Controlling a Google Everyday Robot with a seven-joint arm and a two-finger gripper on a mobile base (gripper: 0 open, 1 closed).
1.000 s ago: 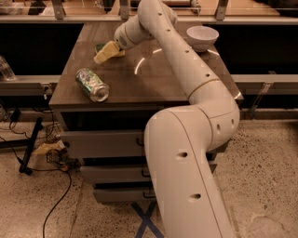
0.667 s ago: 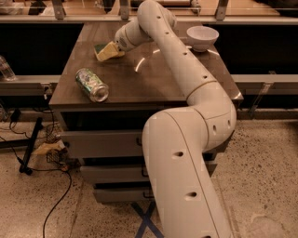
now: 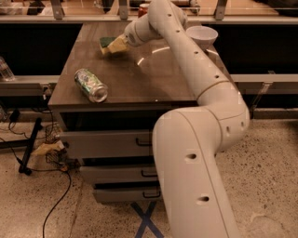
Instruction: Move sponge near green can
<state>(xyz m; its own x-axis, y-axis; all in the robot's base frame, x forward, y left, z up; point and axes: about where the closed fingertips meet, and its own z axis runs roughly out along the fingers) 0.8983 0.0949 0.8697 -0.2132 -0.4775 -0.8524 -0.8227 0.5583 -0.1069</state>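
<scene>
The sponge (image 3: 107, 43), dark green on top with a pale yellow base, is at the far left of the wooden table (image 3: 153, 79). My gripper (image 3: 116, 46) is shut on the sponge's right side and holds it just above the tabletop. The green can (image 3: 91, 85) lies on its side near the table's front left corner, shiny end toward the front. The sponge is well behind the can, apart from it.
A white bowl (image 3: 201, 35) stands at the table's back right, beside my arm. A red can (image 3: 143, 8) is at the back edge. Drawers (image 3: 107, 144) are under the table; cables and a stand lie on the floor at left.
My gripper and the sponge have shifted slightly back and to the right, away from the can. The sponge's green top now shows. The can has not moved.
</scene>
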